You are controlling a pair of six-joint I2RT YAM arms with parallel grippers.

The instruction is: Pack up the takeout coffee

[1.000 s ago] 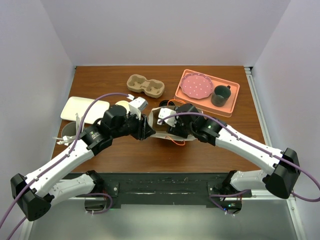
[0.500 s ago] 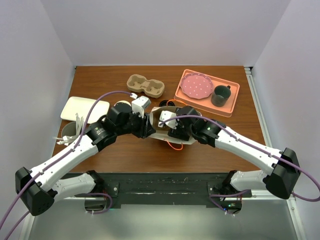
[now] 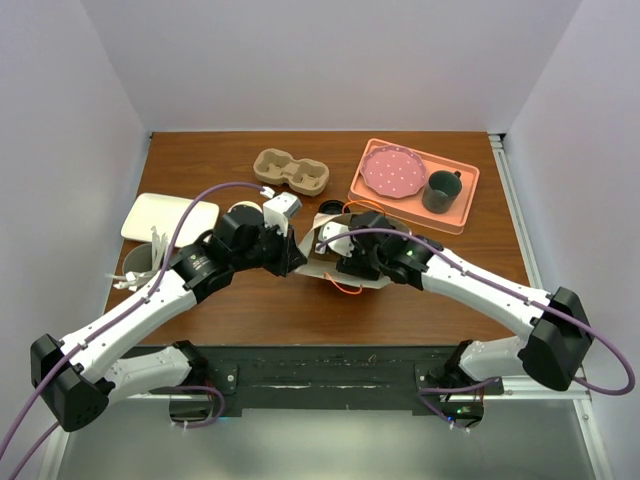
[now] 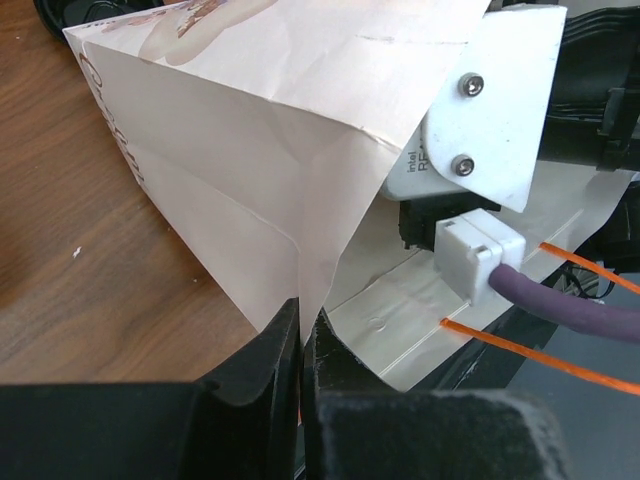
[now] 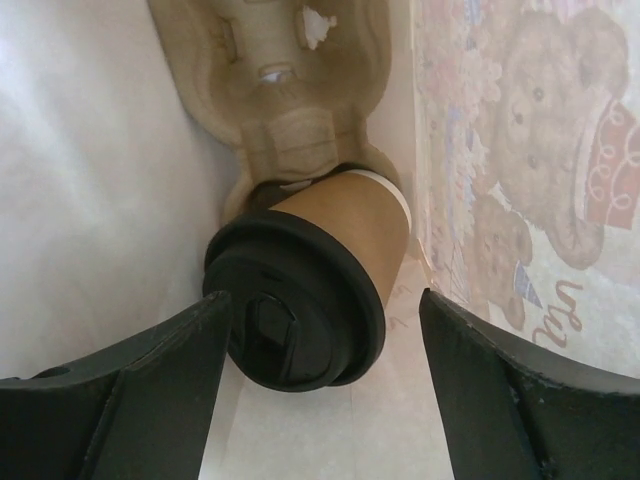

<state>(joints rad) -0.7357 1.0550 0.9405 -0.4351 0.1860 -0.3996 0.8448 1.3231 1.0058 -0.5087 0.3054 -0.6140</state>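
The left arm (image 3: 150, 300) and right arm (image 3: 480, 285) meet at a paper bag (image 3: 318, 262) near the table's (image 3: 400, 290) middle. Along the far edge sit a pulp carrier (image 3: 291, 172) and an orange tray (image 3: 462, 208) holding a pink plate (image 3: 393, 172) and dark mug (image 3: 441, 190).

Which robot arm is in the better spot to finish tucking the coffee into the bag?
Right. The right arm has its jaws open on either side of the coffee cup, already inside the paper bag. The left arm has its jaws pinched shut on the bag's edge, so it is busy.
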